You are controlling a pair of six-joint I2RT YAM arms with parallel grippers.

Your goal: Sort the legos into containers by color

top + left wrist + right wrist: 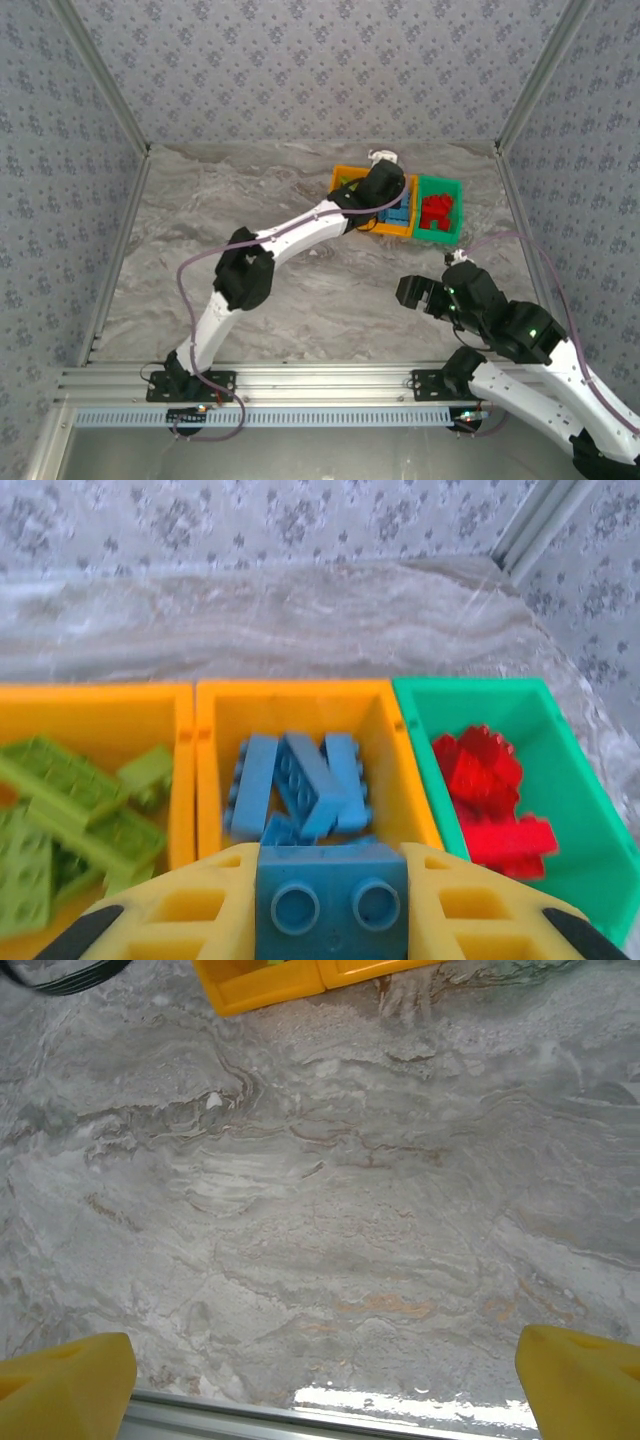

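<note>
Over middle orange bin (300, 695), blue lego (332, 905) in pinch of left gripper (334, 880); right gripper (322, 1380) agape.

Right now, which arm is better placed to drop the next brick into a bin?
Left. The left gripper is shut on a light blue brick at the orange bin holding blue bricks. The right gripper is open and empty over bare table, short of it.

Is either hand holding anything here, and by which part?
Left hand grips a blue brick by its two opposite sides, studs toward the wrist camera. Right hand is open, holding nothing.
</note>
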